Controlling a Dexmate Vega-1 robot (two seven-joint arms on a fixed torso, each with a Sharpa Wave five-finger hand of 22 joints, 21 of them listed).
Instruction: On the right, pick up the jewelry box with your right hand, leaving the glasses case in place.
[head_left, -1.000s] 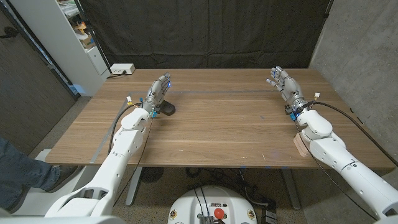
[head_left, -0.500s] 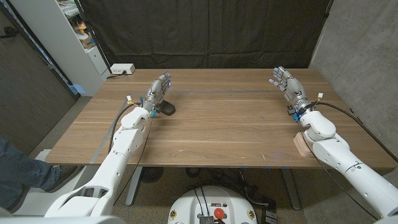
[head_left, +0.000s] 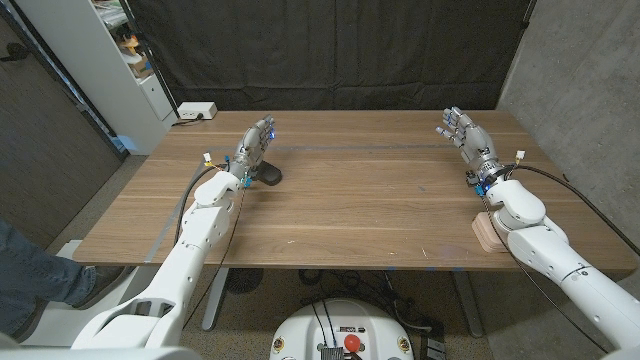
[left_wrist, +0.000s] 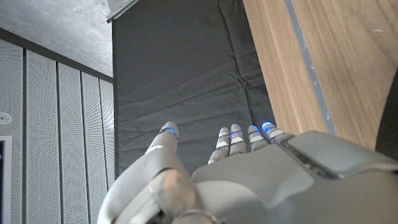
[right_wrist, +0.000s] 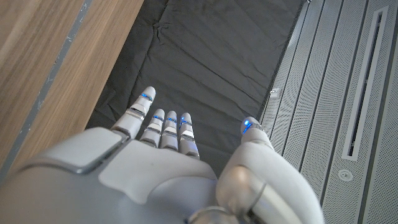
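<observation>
the small tan box (head_left: 487, 230) sits at the table's near right edge, half hidden under the right forearm – likely light and stiff, best pinched across its sides – while the right hand (head_left: 466, 137) hovers beyond it, fingers spread, empty.

Table (head_left: 350, 210) brown wood grain; backdrop curtain (head_left: 330, 50) black; hands grey-silver, blue fingertip lights; dark object (head_left: 268, 176) black.
</observation>
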